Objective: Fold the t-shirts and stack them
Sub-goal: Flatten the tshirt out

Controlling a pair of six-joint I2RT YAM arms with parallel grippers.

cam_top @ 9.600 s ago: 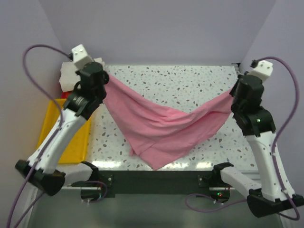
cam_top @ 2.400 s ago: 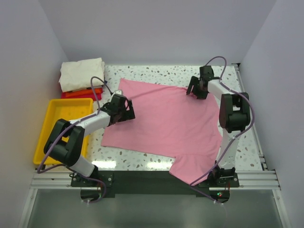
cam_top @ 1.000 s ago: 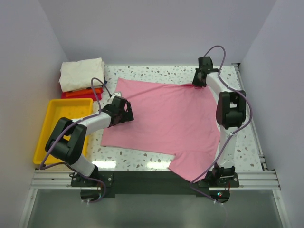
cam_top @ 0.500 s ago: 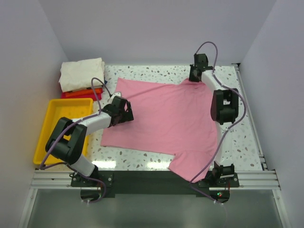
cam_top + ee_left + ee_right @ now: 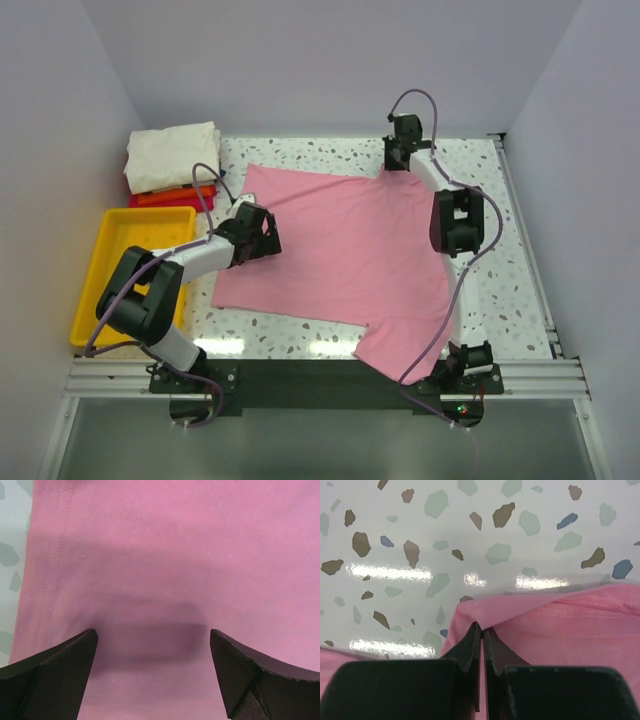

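I see the light pink soft cloth t-shirt (image 5: 340, 255) spread open and mostly flat across the middle of the white speckled desk (image 5: 330, 155), with its near right part lying past the desk's front edge. My left gripper (image 5: 262, 232) sits low over the shirt's left side. In the left wrist view its jaws stand wide apart with only pink cloth between them, and I cannot tell whether the tips touch it. A stitched hem runs up the left of that view, with a strip of desk beside it. My right arm is stretched to the far edge of the shirt. There the right gripper (image 5: 398, 160) has its jaws drawn almost together, and in the right wrist view a small fold of the pink edge is pinched at their tips (image 5: 482, 635) and raised a little off the desk, with bare speckled surface beyond it. At the far left corner there is a stack of folded shirts. A cream-white folded cloth shirt (image 5: 172, 155) is on top, an orange folded shirt (image 5: 188, 192) shows under it, and a red folded shirt (image 5: 142, 201) peeks out at the bottom edge. Just nearer to me than the stack, along the left side, lies the yellow rectangular plastic tray (image 5: 105, 270), close beside the pink shirt.
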